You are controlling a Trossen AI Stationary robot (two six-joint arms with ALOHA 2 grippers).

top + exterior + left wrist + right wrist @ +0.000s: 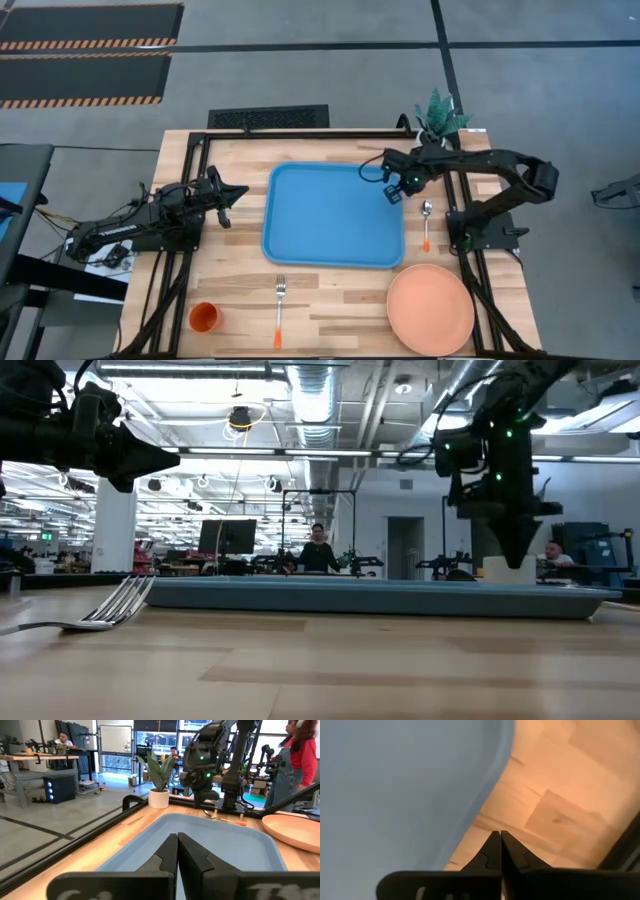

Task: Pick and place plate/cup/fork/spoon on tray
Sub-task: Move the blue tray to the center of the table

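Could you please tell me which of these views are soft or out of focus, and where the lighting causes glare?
Low view: the silver-tined fork with orange handle lies close and blurred, and bright ceiling strip lights glare behind it. Right wrist view: the large blue plastic tray and the wooden table both look soft. High view: evenly lit, with faint shadows. Left wrist view: bright windows behind the white potted plant.

Light wood table [340, 300] with dark frame rails. Blue tray [333, 215] flat at middle, directly under right gripper [396, 192], whose fingertips hover over tray's far right corner. Spoon [426, 223] on bare wood just right of that gripper, beside tray rim. Plate [430, 308] nearer front, right of tray. Fork [279, 309] in front of tray; cup [204, 317] left of fork. White pot with plant [437, 122] behind gripper, probably on table's back edge.
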